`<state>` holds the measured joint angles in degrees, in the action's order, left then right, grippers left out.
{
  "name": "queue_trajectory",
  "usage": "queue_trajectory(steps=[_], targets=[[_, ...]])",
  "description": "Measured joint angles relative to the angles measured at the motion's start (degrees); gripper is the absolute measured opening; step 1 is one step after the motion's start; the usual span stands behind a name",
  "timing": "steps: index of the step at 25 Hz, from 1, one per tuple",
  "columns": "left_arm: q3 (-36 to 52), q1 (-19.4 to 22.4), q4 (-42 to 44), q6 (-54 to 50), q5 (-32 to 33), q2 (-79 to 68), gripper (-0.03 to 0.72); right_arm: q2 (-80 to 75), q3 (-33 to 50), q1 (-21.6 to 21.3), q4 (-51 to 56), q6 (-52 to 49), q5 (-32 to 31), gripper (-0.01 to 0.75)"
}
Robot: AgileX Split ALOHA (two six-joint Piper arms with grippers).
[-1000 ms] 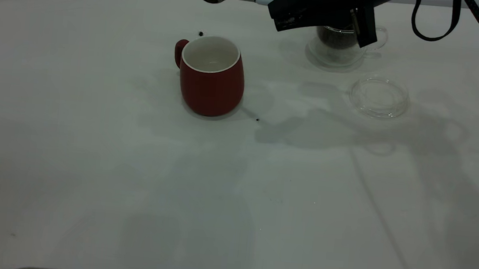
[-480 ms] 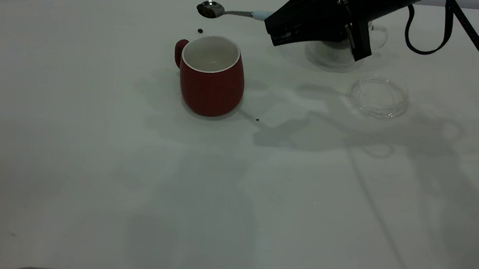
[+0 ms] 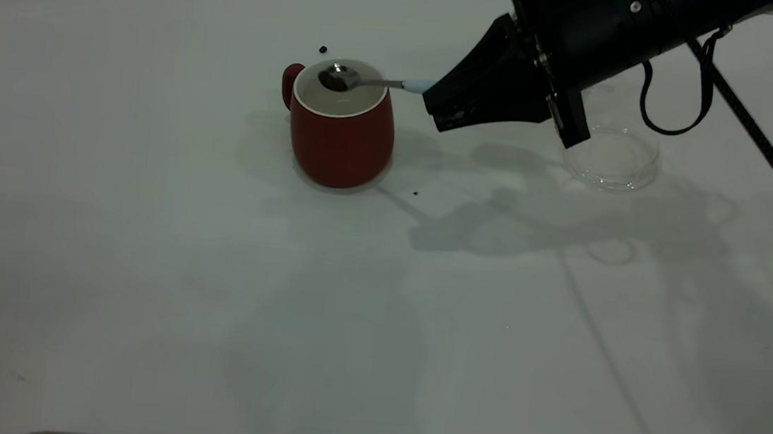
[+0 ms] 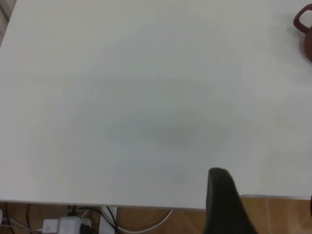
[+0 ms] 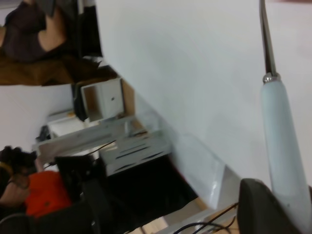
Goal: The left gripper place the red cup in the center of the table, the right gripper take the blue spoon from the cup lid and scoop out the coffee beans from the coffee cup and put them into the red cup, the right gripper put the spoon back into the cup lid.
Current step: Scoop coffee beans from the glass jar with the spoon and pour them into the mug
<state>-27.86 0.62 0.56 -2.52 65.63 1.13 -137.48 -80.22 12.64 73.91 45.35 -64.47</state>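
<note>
- the right gripper [image 3: 440, 105] is clamped on the pale handle of the blue spoon [image 3: 360, 81], out over the table [image 3: 141, 257] just to the right of the red cup [image 3: 342, 128].
- change noted: a second ago the spoon was held high, beyond the cup toward the far edge; half a second ago it was lower but not yet over the mug; now its metal bowl sits over the cup's white mouth, at about rim level, toward the far side.
- coffee beans [image 3: 333, 83] show as a dark load in the spoon bowl; whether any lie inside the cup cannot be told.
- red cup stands upright near mid-table, handle to the exterior view's left; position unchanged across the frames.
- one stray bean [image 3: 322, 49] lies on the table just beyond the cup, a second stray bean [image 3: 416, 193] lies near its base on the right; both unmoved.
- the cup lid [image 3: 612, 157] lies flat to the right, its far edge now partly covered by the gripper body; earlier it was in full sight.
- the coffee cup, partly visible earlier behind the gripper, is now hidden by the arm.
- right wrist view: the spoon handle [image 5: 280, 146] runs out from the jaws over the white tabletop.
- left gripper [image 4: 229, 204]: only one dark finger shows at the table's edge, well apart from the cup [image 4: 304, 31]; it is open.
</note>
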Motion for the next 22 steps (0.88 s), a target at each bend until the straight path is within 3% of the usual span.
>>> queue_trajectory(steps=[11,22], targets=[[0.0,0.0,0.0,0.0,0.0,0.0,0.482,0.0,-1.0,4.0,-4.1,0.6,10.6,0.095],[0.0,0.0,0.0,0.0,0.0,0.0,0.482,2.9,-1.8,5.0,-12.2,-1.8,14.1,0.095]])
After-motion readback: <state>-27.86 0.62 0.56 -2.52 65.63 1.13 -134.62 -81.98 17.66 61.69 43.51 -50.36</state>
